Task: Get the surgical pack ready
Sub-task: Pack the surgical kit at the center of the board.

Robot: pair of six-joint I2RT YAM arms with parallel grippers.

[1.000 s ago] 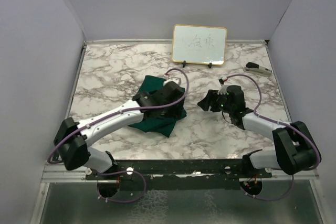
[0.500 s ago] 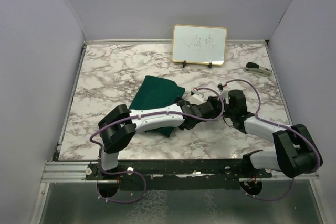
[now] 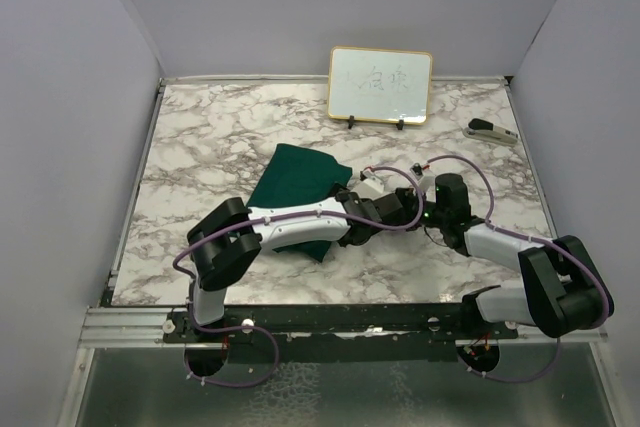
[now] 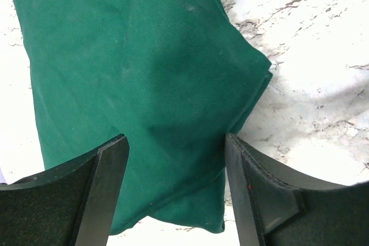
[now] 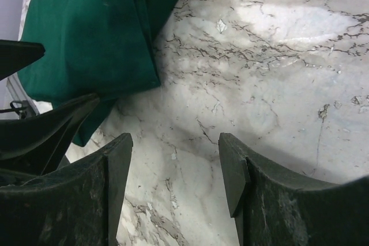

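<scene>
The marble-patterned bench (image 3: 200, 147) is filling most of the overhead view, its white surface veined in grey. Across it the left arm (image 3: 300, 219) is stretching from the near edge toward the middle, and the right arm (image 3: 500, 242) is reaching in from the other side to meet it, so the two wrists are crowding together near the centre. The dark green cloth (image 3: 295, 175) is lying flat on the bench just left of centre, partly under the left arm. It is looking folded into a thick, roughly four-sided bundle, with soft creases running over its top and stacked layers showing along one edge and at one blunt corner. The gold-framed whiteboard (image 3: 380, 85) is standing upright at the far edge, well apart from the cloth. The left hand (image 4: 174, 137) is hanging over the cloth with its fingers spread wide and pinching nothing; whether it is touching the fabric cannot be told. The right hand (image 5: 174, 136) is likewise spread and holding nothing, hovering over bare marble just beside the cloth's edge. A small grey and black object (image 3: 490, 131) is resting near the far right corner.
</scene>
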